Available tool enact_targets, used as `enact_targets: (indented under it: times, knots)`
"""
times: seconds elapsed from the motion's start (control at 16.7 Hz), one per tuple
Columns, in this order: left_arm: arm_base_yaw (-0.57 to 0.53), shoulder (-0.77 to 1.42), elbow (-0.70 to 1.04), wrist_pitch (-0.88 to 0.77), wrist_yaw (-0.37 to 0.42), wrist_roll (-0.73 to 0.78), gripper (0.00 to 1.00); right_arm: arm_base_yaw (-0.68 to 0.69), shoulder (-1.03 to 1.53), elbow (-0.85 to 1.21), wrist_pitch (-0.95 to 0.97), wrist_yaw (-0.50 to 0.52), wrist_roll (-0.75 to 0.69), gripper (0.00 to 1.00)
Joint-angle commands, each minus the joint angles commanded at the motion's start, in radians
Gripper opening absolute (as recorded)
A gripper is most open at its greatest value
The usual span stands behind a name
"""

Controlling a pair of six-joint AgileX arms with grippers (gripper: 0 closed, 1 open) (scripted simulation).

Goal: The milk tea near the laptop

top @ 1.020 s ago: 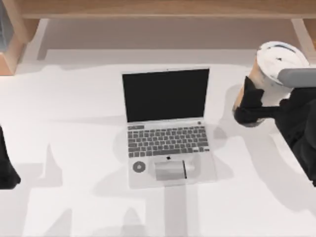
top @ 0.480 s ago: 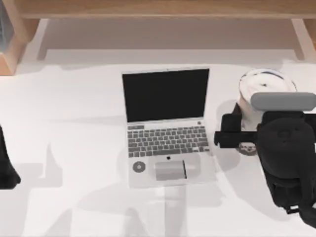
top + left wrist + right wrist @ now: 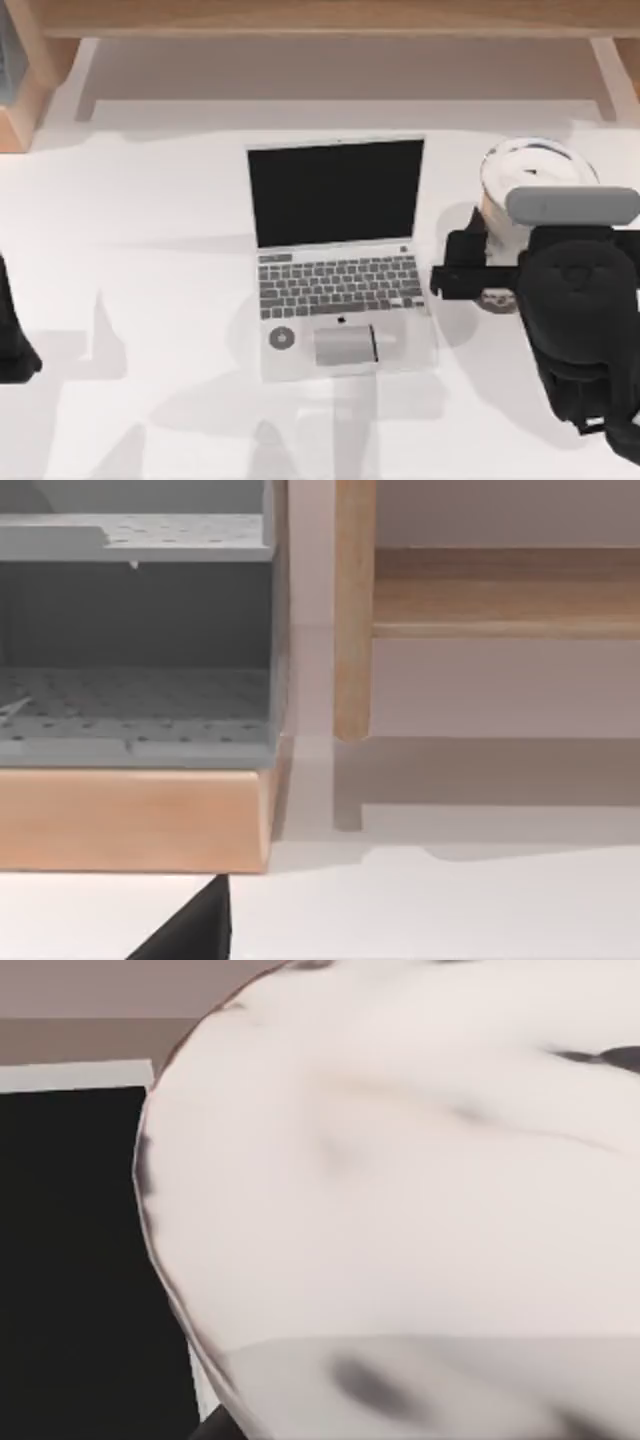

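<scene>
Milk tea, a pale translucent cylindrical cup with round whitish lid, stands right of the slim silver laptop on the white desk, its near side hidden by the right claw pinching it. Left arm parked at left edge, claw state indeterminable. Wooden shelf beyond.

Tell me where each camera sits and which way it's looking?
Top view: above the table, looking down on the laptop, the milk tea, the right gripper at the cup, and the left arm parked at the table's left edge.
Left wrist view: on the left arm, facing a wooden shelf; a dark bit of that arm shows.
Right wrist view: on the right arm, pressed close to the milk tea.
Shared: top and right wrist views both show the milk tea.
</scene>
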Motion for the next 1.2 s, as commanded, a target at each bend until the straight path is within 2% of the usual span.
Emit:
enact_targets:
  times: [0.66, 1.2]
  knots:
    - [0.000, 0.000, 0.000, 0.000, 0.000, 0.000, 1.00, 0.039, 0.029, 0.011, 0.200, 0.004, -0.019, 0.00]
    - [0.000, 0.000, 0.000, 0.000, 0.000, 0.000, 1.00, -0.005, 0.136, -0.046, 0.169, 0.011, 0.001, 0.00]
